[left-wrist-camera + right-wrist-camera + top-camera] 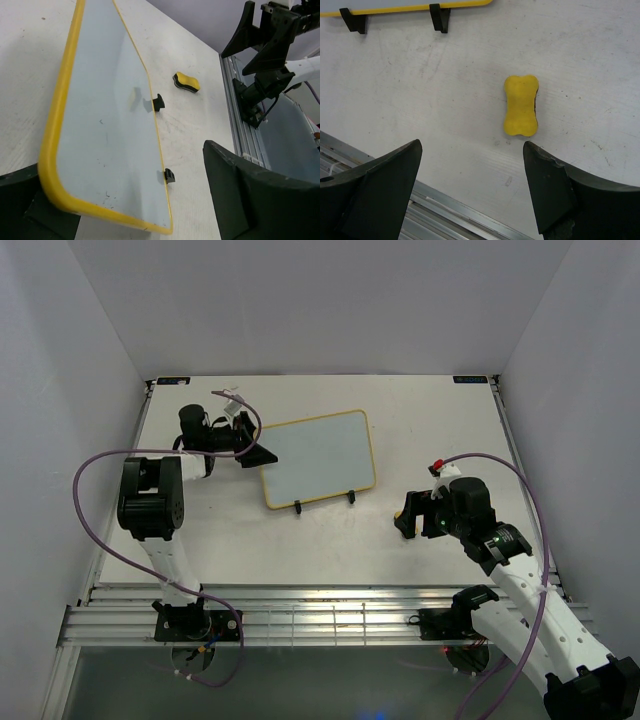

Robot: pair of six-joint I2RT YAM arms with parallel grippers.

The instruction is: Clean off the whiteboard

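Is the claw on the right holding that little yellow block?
No, the yellow block lies flat on the table, and the right claw is open above it without touching it.

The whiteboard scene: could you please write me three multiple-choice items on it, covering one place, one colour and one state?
1. Where does the eraser lie? A. in a pincer B. on the table, apart from the whiteboard C. off the table
2. What colour is the whiteboard's rim? A. yellow B. red C. green
3. How is the right pincer? A. shut on the eraser B. shut, empty C. open
Answers: 1 B, it lies flat on the table, clear of the board; 2 A, a yellow band edges the board; 3 C, its jaws stand wide apart, holding nothing.
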